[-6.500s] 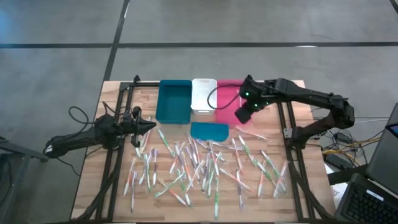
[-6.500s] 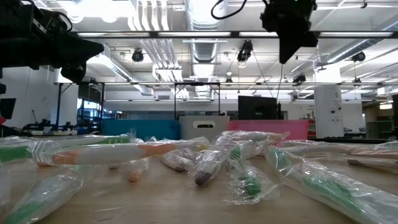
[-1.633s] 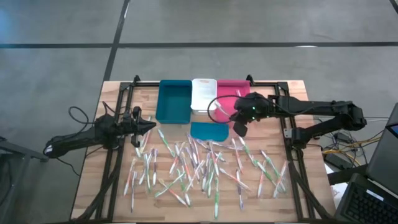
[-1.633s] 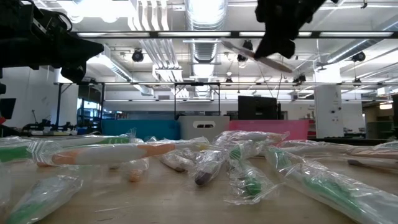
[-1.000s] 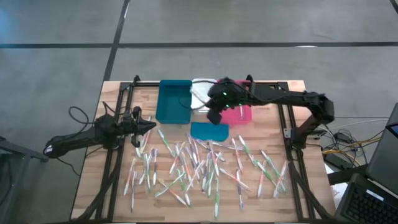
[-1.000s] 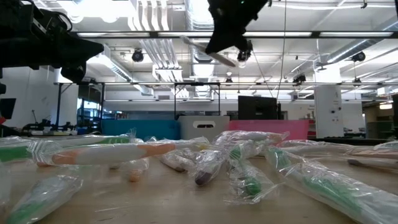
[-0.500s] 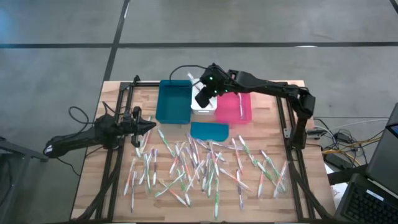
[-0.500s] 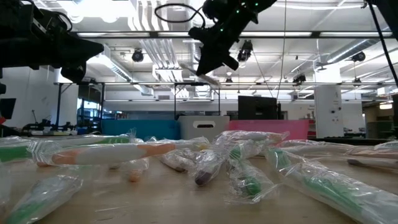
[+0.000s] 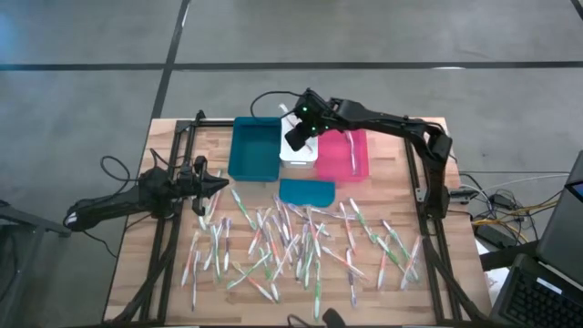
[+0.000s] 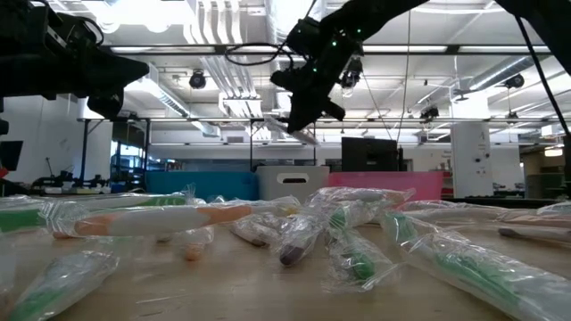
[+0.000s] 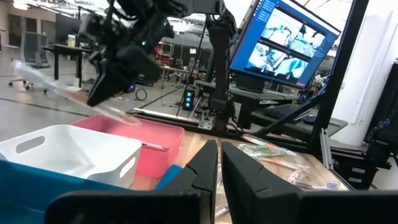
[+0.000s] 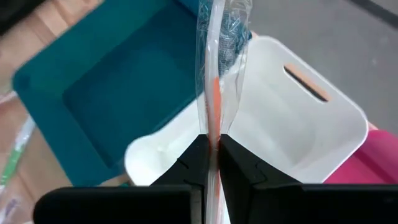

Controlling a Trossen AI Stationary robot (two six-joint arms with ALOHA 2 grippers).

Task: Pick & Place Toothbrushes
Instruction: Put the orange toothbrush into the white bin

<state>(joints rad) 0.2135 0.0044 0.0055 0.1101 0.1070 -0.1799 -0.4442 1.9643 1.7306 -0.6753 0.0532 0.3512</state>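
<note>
Wrapped toothbrush [image 12: 214, 93] pinched in right tool [image 12: 211, 149] — above white bin [image 12: 298, 134], clear of rims.

No text, label, brand, number or sign can be read anywhere in these views.

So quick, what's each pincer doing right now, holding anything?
Left pincer: closed, empty, waiting at the table's left edge.
Right pincer: closed on a wrapped orange toothbrush, above the white bin.
</note>
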